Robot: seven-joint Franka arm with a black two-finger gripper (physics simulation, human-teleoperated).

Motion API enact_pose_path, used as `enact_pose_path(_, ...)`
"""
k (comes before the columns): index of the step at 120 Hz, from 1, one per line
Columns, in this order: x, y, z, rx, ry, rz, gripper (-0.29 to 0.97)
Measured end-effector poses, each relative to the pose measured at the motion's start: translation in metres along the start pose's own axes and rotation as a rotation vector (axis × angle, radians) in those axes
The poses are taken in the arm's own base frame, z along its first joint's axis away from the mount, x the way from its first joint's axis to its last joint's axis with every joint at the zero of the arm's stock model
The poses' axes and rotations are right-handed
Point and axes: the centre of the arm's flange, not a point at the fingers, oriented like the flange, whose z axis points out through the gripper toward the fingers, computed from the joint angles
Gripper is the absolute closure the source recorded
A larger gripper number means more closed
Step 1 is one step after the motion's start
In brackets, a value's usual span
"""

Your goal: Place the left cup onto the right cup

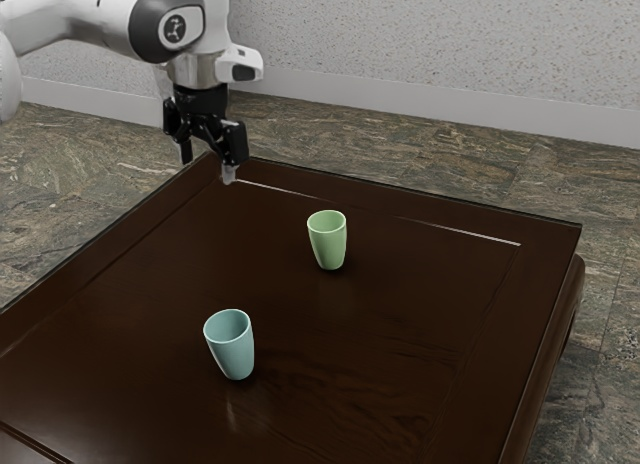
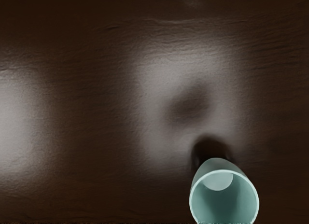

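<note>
A teal cup (image 1: 229, 344) stands upright on the dark wooden table (image 1: 420, 314), toward the exterior view's left and near the front. A light green cup (image 1: 327, 239) stands upright farther back and to the exterior view's right of it. My gripper (image 1: 207, 162) hangs high above the table's far left corner, well apart from both cups, open with nothing between its fingers. In the wrist view the teal cup (image 2: 223, 195) appears from above with its mouth open, standing on the table (image 2: 96, 113) far below the hand.
The table has a raised rim (image 1: 545, 284) around its top. Marble-patterned floor (image 1: 90, 174) surrounds it, and a pale wall (image 1: 450, 34) runs behind. Bare tabletop lies between and around the two cups.
</note>
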Motion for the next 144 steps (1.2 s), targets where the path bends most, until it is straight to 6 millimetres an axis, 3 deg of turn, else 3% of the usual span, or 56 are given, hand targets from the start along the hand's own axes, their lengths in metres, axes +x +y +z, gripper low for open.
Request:
enact_pose_path(19, -0.001, 0.003, 0.009, -0.013, -0.023, -0.015, 0.00)
enact_pose_path(49, -0.006, 0.020, 0.076, -0.019, -0.122, -0.018, 0.00)
enact_pose_path(66, -0.035, 0.025, 0.080, -0.026, -0.106, -0.014, 0.00)
enact_pose_path(89, -0.083, 0.031, 0.068, -0.036, -0.043, 0.003, 0.00)
enact_pose_path(104, -0.099, 0.030, 0.087, -0.038, -0.055, -0.001, 0.00)
enact_pose_path(116, -0.102, 0.031, 0.115, -0.033, -0.068, -0.003, 0.00)
enact_pose_path(144, -0.093, 0.030, 0.143, -0.024, -0.030, -0.012, 0.00)
